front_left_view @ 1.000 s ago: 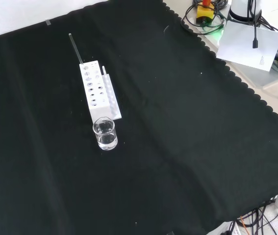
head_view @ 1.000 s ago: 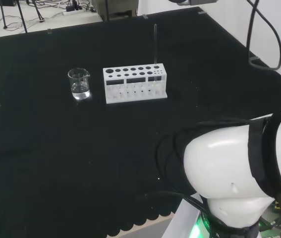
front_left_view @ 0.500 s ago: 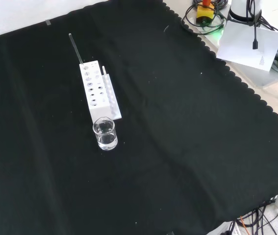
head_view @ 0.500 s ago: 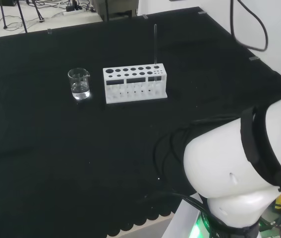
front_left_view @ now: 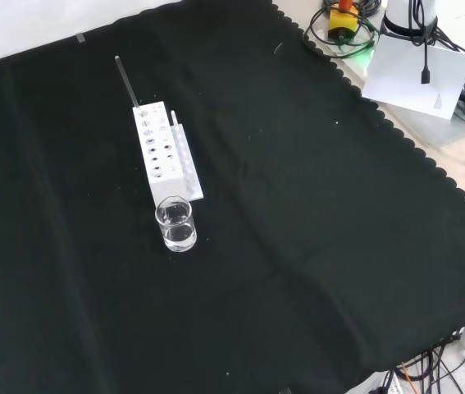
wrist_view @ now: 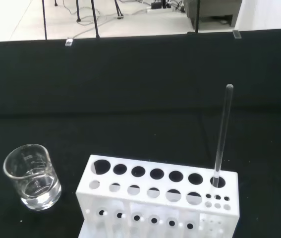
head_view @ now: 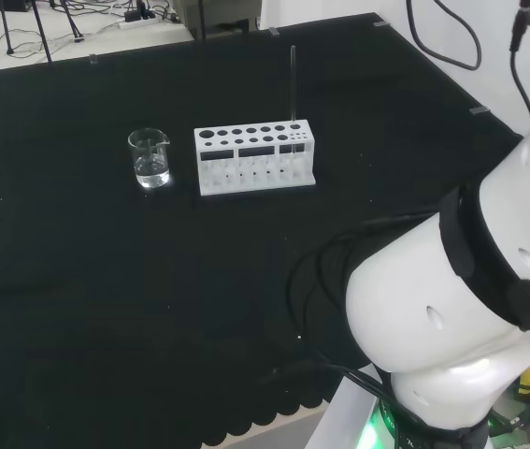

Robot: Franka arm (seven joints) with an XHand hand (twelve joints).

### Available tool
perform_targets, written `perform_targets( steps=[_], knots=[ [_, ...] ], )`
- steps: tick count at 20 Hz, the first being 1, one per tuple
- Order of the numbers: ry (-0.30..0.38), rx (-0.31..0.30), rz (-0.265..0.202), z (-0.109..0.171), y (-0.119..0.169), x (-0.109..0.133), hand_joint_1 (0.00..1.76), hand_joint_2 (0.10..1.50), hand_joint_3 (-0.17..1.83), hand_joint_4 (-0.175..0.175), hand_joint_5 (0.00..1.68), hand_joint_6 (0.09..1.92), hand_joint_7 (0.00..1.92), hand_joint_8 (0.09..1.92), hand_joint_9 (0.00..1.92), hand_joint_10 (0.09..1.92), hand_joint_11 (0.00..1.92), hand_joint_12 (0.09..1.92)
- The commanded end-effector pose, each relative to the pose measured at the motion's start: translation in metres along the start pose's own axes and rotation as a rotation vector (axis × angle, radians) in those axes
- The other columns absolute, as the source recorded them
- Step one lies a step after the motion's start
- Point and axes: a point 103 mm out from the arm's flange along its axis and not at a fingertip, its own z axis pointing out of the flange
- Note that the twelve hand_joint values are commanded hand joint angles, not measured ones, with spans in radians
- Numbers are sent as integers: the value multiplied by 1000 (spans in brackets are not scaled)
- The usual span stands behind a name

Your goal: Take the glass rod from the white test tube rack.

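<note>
A thin glass rod (wrist_view: pixel 222 136) stands upright in an end hole of the white rack (wrist_view: pixel 157 198), a beaker (wrist_view: pixel 32 176) just beside the rack's other end. Likely light, slick and brittle; best pinched on the bare length above the rack. Fingers: cannot tell.

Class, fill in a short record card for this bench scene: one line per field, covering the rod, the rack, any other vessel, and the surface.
Rod: glass rod standing upright in an end hole of the rack
Rack: white test tube rack, other holes look vacant
Other vessel: beaker with some clear liquid, beside the rack's far end from the rod, apart from it
Surface: black cloth
Task state: rod not yet taken
</note>
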Motion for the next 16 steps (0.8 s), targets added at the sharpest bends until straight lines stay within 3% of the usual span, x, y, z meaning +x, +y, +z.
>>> perform_targets(
  steps=[1, 16],
  knots=[
    [9, -4, -3, 5, 44, -22, 555, 832, 572, -135, 60, 87, 0, 685, 44, 884, 0, 1428],
    [-1, 34, -3, 33, 102, -63, 550, 838, 570, -137, 70, 87, 0, 740, 44, 888, 0, 1433]
  ],
)
